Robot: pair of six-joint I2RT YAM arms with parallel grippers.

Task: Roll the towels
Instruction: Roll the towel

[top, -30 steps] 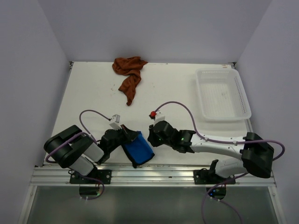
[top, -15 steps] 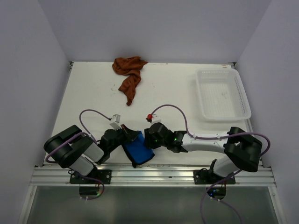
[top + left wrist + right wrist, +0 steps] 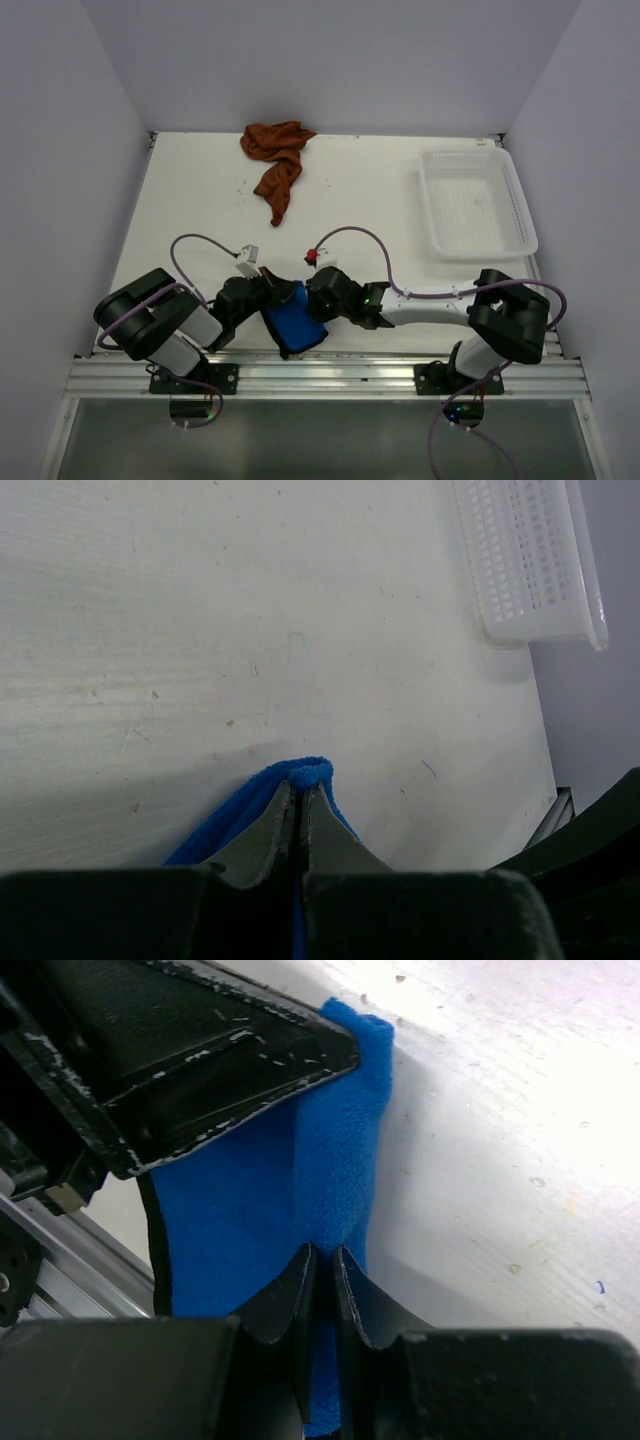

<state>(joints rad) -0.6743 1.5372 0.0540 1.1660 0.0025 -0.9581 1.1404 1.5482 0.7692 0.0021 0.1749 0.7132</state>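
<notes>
Towels: my brown towel (image 3: 277,168) lies crumpled and unrolled at the table's (image 3: 200,210) far edge; my blue towel (image 3: 296,322) sits at the near edge, pinched by both arms. My left gripper (image 3: 296,805) clenches its fold; my right gripper (image 3: 322,1260) nips the cloth. Neither towel appears rolled yet.

Bright blue towel (image 3: 295,318), small and folded, lifted at the worktop's 6 o'clock edge, pinched on both sides. Rust-brown towel (image 3: 277,168), long, crumpled, lying loose at 11 o'clock, well apart.
</notes>
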